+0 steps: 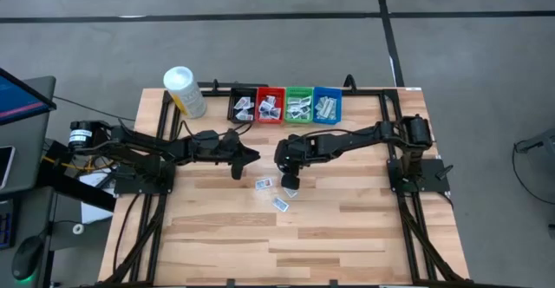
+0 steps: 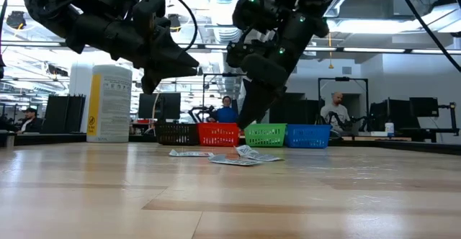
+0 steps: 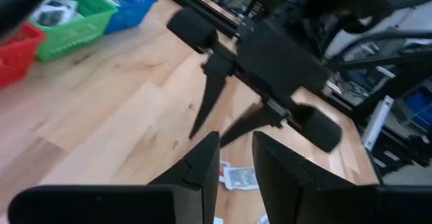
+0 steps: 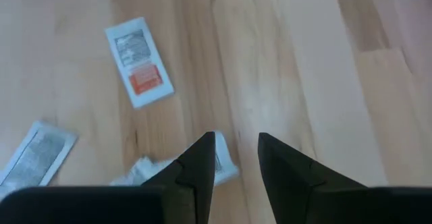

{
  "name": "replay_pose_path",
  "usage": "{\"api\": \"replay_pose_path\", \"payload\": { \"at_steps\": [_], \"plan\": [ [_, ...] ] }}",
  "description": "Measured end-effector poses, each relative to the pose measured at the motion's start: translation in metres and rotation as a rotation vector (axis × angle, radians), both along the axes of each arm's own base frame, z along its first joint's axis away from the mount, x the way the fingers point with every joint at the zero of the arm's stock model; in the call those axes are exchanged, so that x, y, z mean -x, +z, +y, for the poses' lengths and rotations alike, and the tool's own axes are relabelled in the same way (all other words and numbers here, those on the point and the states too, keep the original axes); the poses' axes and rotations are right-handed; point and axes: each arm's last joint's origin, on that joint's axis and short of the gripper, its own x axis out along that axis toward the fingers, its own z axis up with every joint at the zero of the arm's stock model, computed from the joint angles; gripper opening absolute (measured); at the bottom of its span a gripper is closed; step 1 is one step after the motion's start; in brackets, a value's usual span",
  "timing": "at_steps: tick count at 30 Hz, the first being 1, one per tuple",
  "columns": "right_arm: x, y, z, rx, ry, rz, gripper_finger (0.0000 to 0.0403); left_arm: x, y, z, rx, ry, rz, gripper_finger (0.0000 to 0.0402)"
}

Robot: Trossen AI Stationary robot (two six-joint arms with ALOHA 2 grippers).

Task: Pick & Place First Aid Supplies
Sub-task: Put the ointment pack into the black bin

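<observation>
Nearest the lens, the right claw (image 4: 236,158) points down at the wooden counter (image 4: 304,62), its fingers a narrow gap apart and gripping nothing; a crumpled white packet (image 4: 145,169) lies half hidden behind one finger. An orange-printed packet (image 4: 140,62) lies upper left, and another (image 4: 37,153) is cut off at the left edge. The left claw (image 3: 236,163) hovers, slightly parted and empty. Bins (image 2: 245,134) stand mid-frame before an office room.

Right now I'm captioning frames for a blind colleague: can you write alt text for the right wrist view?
Two dark gripper fingers, slightly apart, point down at a wooden table, one over a crumpled white packet. A packet with an orange patch and a grey-printed packet lie nearby.
</observation>
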Motion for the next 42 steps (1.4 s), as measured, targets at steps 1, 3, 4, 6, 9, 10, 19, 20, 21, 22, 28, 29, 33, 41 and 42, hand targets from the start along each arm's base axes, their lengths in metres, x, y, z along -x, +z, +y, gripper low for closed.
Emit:
{"api": "replay_pose_path", "payload": {
  "at_steps": [1,3,4,6,9,10,19,20,21,22,28,29,33,41,42],
  "plan": [
    [-0.002,-0.003,0.0,-0.001,-0.001,-0.005,0.0108,0.0,0.0,0.0,-0.003,0.011,0.001,0.0089],
    [-0.002,-0.01,0.0,-0.008,0.003,0.021,0.0108,0.0,0.0,0.001,-0.007,0.022,0.0,0.0089],
    [-0.002,-0.014,0.0,-0.019,0.009,0.031,0.0108,0.0,0.0,0.001,-0.008,0.026,0.0,0.0089],
    [-0.007,-0.02,0.001,-0.042,0.023,0.018,0.0108,0.0,0.0,0.001,-0.008,0.028,0.0,0.0089],
    [-0.009,-0.037,0.005,-0.07,0.028,0.057,0.0108,0.0,0.0,0.001,-0.01,0.028,0.001,0.0089],
    [-0.009,-0.039,0.006,-0.08,0.02,0.07,0.0108,0.0,0.0,0.001,-0.011,0.027,0.0,0.0089],
    [-0.008,-0.053,0.016,-0.071,0.013,0.12,0.0103,0.0,0.0,0.001,-0.011,0.026,0.002,0.0089],
    [-0.008,-0.052,0.016,-0.069,0.001,0.117,0.0099,0.0,0.0,0.001,-0.011,0.026,0.002,0.0089],
    [-0.008,-0.05,0.016,-0.066,-0.007,0.115,0.0094,0.0,0.0,0.001,-0.011,0.026,0.003,0.0089],
    [-0.008,-0.05,0.016,-0.069,-0.013,0.114,0.0087,0.0,0.0,0.001,-0.012,0.026,0.002,0.0089],
    [-0.008,-0.051,0.016,-0.101,-0.071,0.107,0.0029,0.0,0.0,0.001,-0.016,0.025,0.003,0.0089],
    [-0.008,-0.051,0.016,-0.108,-0.086,0.107,0.0017,0.0,0.0,0.001,-0.016,0.025,0.003,0.0089],
    [-0.012,-0.047,0.016,-0.138,-0.129,0.094,0.0006,0.0,0.0,0.001,-0.015,0.025,0.003,0.0089],
    [-0.031,-0.026,0.019,-0.178,-0.122,0.04,0.0002,0.0,0.0,0.001,-0.015,0.025,0.004,0.0089],
    [-0.034,-0.02,0.02,-0.177,-0.113,0.024,0.0001,0.0,0.0,0.001,-0.015,0.026,0.004,0.0089]
  ]
}}
